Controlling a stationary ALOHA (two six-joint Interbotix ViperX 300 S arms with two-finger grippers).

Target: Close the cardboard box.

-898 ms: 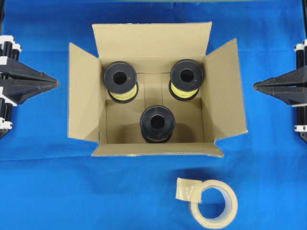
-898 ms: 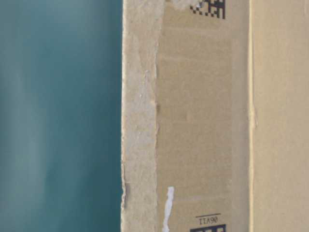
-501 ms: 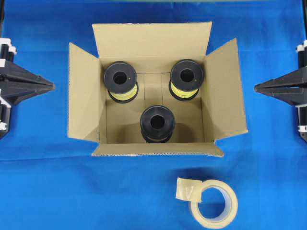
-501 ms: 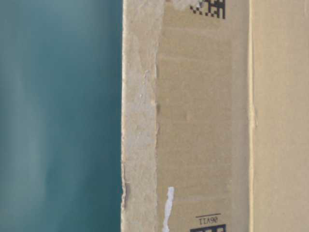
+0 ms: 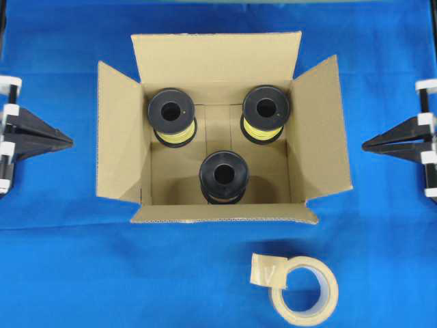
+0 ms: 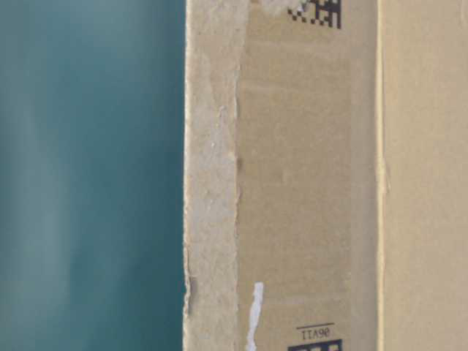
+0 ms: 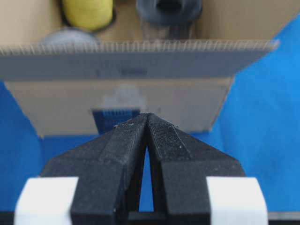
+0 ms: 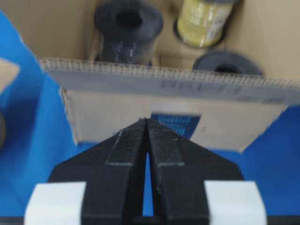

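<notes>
Fingertips of the left gripper (image 5: 68, 141) and right gripper (image 5: 365, 143) are pressed together, holding nothing, each well clear of the cardboard box (image 5: 218, 75) centred between them. Risk: pushing 1 side flap alone may slide the box. Contents: 3 spools (image 5: 224, 175).

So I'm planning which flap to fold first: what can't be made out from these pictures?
- Table-level view: the cardboard box fills the right part of the frame; flaps and both arms are cut off.
- Overhead view: its outer walls are hidden under the open flaps.
- Left wrist view: the far spools are blurred and cropped.
- Right wrist view: the flap print is too blurred to read.
</notes>
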